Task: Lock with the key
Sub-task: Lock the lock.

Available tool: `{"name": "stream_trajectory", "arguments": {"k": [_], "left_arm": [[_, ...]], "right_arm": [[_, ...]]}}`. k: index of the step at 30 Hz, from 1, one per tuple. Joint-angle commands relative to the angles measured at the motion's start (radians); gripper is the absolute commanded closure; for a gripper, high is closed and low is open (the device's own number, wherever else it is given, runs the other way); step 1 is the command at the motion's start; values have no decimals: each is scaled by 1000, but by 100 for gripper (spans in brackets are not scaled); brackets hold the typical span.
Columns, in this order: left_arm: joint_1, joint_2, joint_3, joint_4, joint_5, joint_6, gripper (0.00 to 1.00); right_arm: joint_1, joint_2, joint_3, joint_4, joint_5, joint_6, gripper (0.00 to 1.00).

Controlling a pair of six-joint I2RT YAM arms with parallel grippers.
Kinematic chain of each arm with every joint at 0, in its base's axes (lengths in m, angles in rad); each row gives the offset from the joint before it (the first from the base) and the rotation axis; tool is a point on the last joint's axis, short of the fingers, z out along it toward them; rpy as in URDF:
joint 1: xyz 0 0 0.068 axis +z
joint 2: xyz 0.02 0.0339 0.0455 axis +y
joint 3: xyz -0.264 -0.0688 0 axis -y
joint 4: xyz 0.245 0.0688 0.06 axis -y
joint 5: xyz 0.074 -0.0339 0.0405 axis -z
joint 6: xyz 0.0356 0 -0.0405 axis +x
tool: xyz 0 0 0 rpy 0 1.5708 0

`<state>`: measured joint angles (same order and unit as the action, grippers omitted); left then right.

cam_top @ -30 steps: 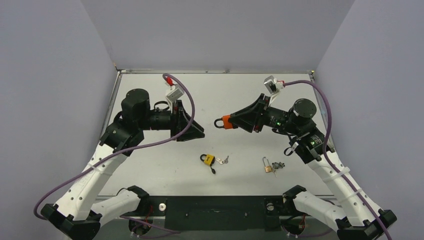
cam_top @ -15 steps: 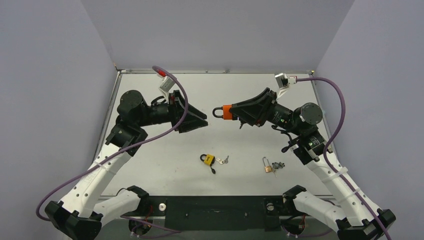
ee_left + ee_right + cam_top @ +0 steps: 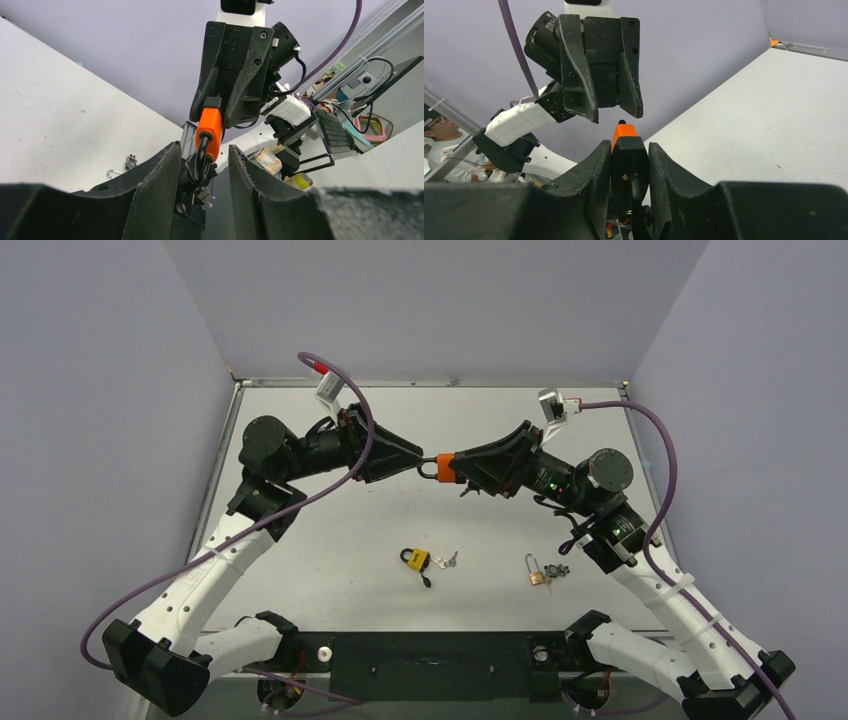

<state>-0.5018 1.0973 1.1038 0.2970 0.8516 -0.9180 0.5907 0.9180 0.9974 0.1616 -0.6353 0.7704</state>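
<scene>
Grey tabletop (image 3: 330, 530) below | left gripper (image 3: 417, 462) just swung in, jaws part-open astride the shackle (image 3: 201, 159), gripping nothing | right gripper (image 3: 630, 150) clamped on orange padlock (image 3: 447, 468) | two-handed locking looks imminent

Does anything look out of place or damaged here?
Nothing stands out. The orange padlock is clamped in the right gripper; the yellow padlock and brass padlock lie flat on the table.

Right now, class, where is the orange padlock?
In the top view the orange padlock is held above the middle of the table, clamped in the right gripper, its shackle reaching into the open left gripper.
</scene>
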Motion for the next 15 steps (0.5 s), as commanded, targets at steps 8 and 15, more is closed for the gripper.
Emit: {"name": "stream_trajectory", "arguments": {"k": [8, 15], "left_arm": [[-2, 13, 2, 67, 15, -51, 68], [-20, 24, 5, 34, 20, -32, 68]], "right_arm": [[29, 2, 72, 54, 88, -40, 100], [47, 14, 86, 50, 104, -47, 100]]}}
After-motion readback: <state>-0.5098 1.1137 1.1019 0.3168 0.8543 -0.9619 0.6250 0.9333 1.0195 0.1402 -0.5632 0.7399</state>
